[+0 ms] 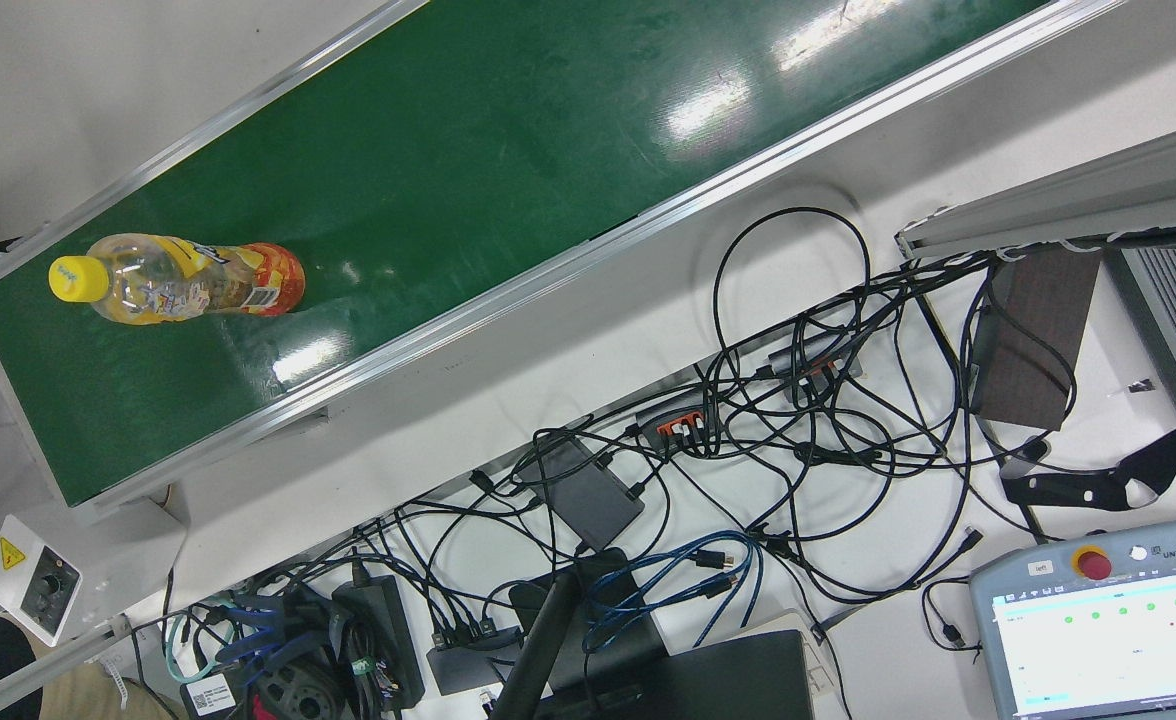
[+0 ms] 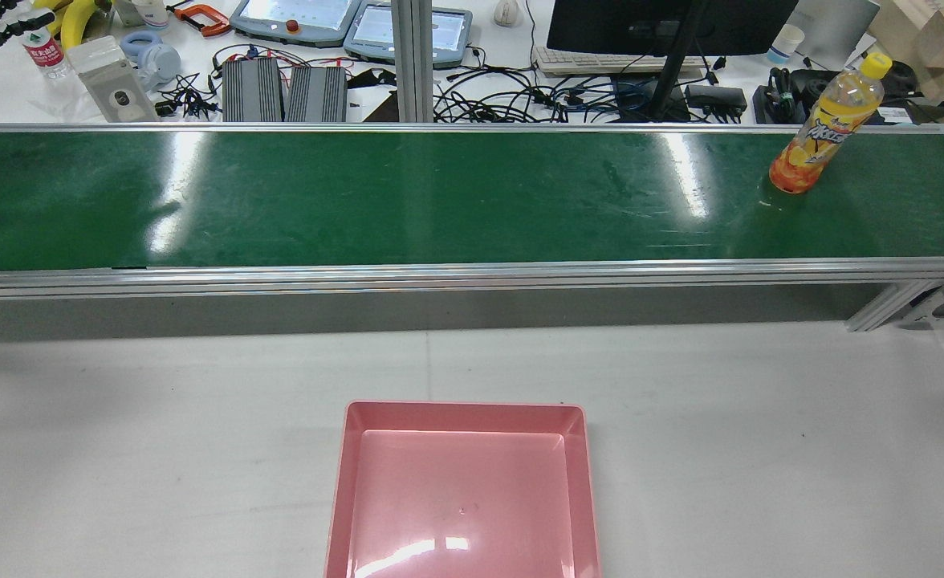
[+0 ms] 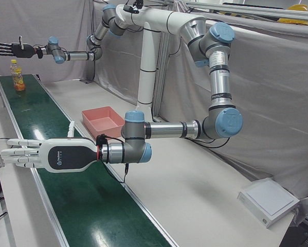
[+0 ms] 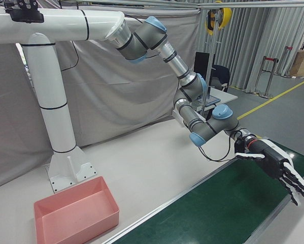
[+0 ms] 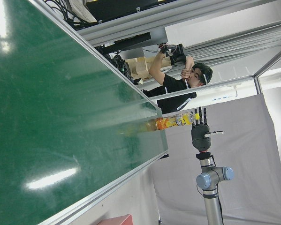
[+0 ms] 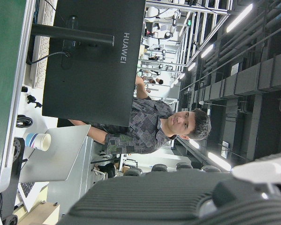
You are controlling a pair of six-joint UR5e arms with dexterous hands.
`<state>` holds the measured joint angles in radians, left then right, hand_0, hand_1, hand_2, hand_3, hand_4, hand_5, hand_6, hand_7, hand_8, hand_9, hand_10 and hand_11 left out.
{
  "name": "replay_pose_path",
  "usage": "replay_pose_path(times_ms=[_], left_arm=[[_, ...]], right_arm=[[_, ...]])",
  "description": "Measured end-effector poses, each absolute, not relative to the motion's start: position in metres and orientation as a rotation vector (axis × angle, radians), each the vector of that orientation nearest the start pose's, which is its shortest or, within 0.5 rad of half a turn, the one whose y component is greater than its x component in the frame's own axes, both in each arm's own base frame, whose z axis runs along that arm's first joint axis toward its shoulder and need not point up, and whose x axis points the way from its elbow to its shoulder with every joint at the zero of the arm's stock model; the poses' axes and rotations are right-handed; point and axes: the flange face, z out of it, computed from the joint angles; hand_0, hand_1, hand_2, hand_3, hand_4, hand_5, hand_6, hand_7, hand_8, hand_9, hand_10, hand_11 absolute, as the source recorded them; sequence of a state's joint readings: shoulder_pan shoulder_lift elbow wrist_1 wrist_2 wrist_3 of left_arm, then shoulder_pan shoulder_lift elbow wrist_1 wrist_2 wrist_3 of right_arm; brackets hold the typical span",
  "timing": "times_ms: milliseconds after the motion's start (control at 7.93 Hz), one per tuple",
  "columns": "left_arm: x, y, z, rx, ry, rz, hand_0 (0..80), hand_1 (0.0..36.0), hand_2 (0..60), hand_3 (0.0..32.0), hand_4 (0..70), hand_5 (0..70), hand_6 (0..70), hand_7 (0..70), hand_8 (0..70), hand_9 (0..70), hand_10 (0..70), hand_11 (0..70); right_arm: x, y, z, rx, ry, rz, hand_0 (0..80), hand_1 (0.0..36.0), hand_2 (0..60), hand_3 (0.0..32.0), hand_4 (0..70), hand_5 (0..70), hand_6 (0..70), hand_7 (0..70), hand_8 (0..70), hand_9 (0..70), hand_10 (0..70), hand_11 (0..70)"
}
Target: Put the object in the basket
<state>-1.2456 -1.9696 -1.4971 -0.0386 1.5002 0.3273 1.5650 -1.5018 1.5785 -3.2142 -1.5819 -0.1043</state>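
Note:
An orange drink bottle point(image 2: 821, 128) with a yellow cap stands upright on the green conveyor belt point(image 2: 440, 201) near its right end. It also shows in the front view point(image 1: 178, 280), the left-front view point(image 3: 17, 75) and the left hand view point(image 5: 175, 122). The pink basket point(image 2: 464, 407) sits empty on the white table before the belt. My right hand point(image 3: 12, 49) is open, fingers spread, up beside the bottle and not touching it; it also shows in the left-front view. My left hand point(image 3: 40, 154) is open and flat over the belt's other end, far from the bottle.
Beyond the belt is a desk with a monitor point(image 2: 673, 20), tangled cables point(image 1: 748, 420), teach pendants point(image 2: 295, 16) and power boxes. The white arm pedestal point(image 4: 55, 122) stands behind the basket point(image 4: 80, 223). A person point(image 5: 178, 84) stands past the belt's end.

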Motion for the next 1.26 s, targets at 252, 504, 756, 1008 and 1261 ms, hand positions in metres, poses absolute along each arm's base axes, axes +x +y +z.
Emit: replay_pose_path(times_ms=[252,504,756,1008,1261], left_arm=[[0.0795,-0.6751,0.4865,0.059,2.360,-1.566,47.5,3.6,0.0,0.0,13.6,5.9,0.0,0.0,1.9,5.2,8.3,12.9],[0.0796,-0.6753,0.4861,0.059,2.360,-1.565,47.5,3.8,0.0,0.0,13.3,6.1,0.0,0.0,2.0,5.4,8.7,13.5],[0.0793,-0.6754,0.4855,0.060,2.361,-1.565,47.8,4.2,0.0,0.0,13.5,7.0,0.0,0.0,2.4,5.7,8.7,13.5],[0.0795,-0.6757,0.4852,0.060,2.361,-1.566,47.7,4.1,0.0,0.0,13.8,7.4,0.0,0.0,3.0,6.7,9.0,14.0],[0.0800,-0.6758,0.4849,0.060,2.362,-1.565,47.6,4.1,0.0,0.0,13.6,7.3,0.0,0.0,3.1,6.7,8.8,13.6]], right_arm=[[0.1290,-0.5212,0.6557,-0.099,2.287,-2.275,0.0,0.0,0.0,0.0,0.0,0.0,0.0,0.0,0.0,0.0,0.0,0.0],[0.1289,-0.5211,0.6560,-0.099,2.287,-2.276,0.0,0.0,0.0,0.0,0.0,0.0,0.0,0.0,0.0,0.0,0.0,0.0],[0.1290,-0.5211,0.6563,-0.100,2.286,-2.277,0.0,0.0,0.0,0.0,0.0,0.0,0.0,0.0,0.0,0.0,0.0,0.0],[0.1290,-0.5211,0.6564,-0.099,2.286,-2.277,0.0,0.0,0.0,0.0,0.0,0.0,0.0,0.0,0.0,0.0,0.0,0.0],[0.1290,-0.5211,0.6562,-0.100,2.286,-2.276,0.0,0.0,0.0,0.0,0.0,0.0,0.0,0.0,0.0,0.0,0.0,0.0]])
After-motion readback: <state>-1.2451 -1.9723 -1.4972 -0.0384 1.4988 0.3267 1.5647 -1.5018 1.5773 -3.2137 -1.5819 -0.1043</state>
